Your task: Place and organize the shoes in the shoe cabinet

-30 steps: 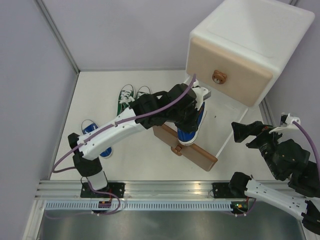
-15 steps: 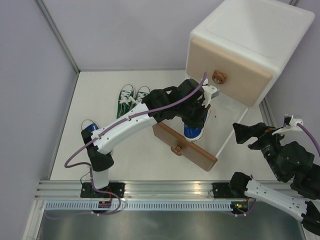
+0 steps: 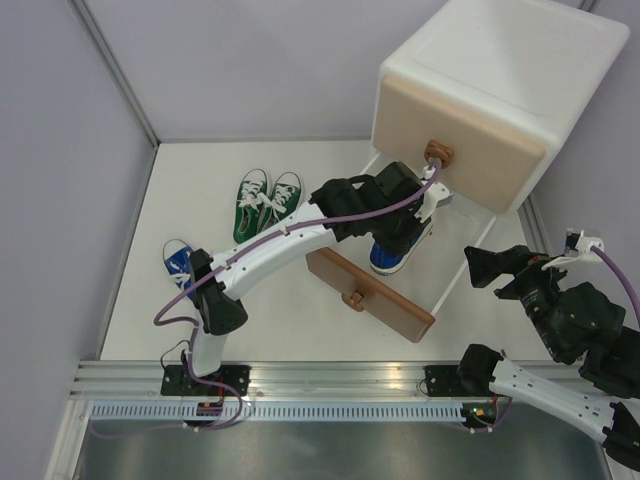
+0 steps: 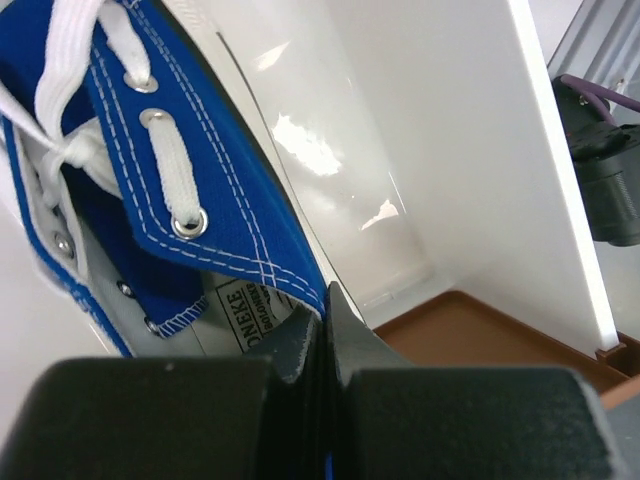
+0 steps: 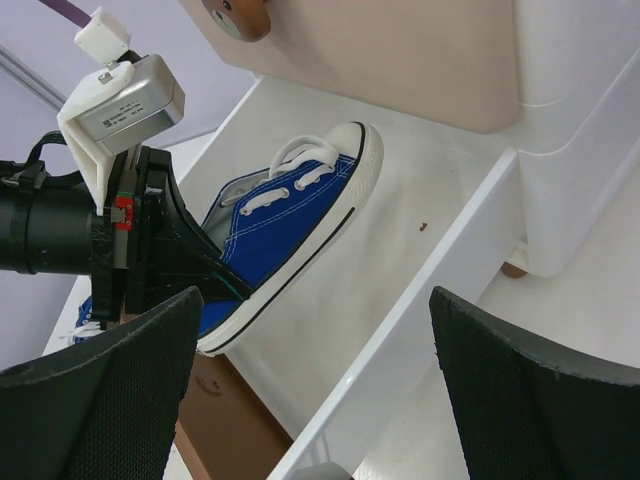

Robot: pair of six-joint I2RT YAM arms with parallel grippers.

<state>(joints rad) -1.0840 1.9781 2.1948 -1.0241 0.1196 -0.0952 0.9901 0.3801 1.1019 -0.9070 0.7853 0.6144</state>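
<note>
The white shoe cabinet [image 3: 500,60] stands at the back right, its beige upper drawer [image 3: 460,140] shut and its brown-fronted lower drawer [image 3: 370,295] pulled out. My left gripper [image 3: 392,240] is shut on the heel side of a blue shoe [image 3: 388,258] and holds it inside the open drawer, toe toward the cabinet. The shoe fills the left wrist view [image 4: 130,170], pinched at my fingertips [image 4: 322,310], and also shows in the right wrist view [image 5: 290,235]. The green pair [image 3: 265,200] and the other blue shoe [image 3: 180,262] lie on the floor at the left. My right gripper [image 3: 500,265] is open and empty beside the drawer.
The drawer's white floor [image 5: 400,270] and its right side wall [image 5: 430,330] lie below my right gripper [image 5: 320,380]. Grey walls [image 3: 60,180] close the left and back. A metal rail [image 3: 320,375] runs along the near edge.
My left arm has carried the blue shoe right and back, deeper into the open drawer toward the cabinet. The right arm has hardly moved.
</note>
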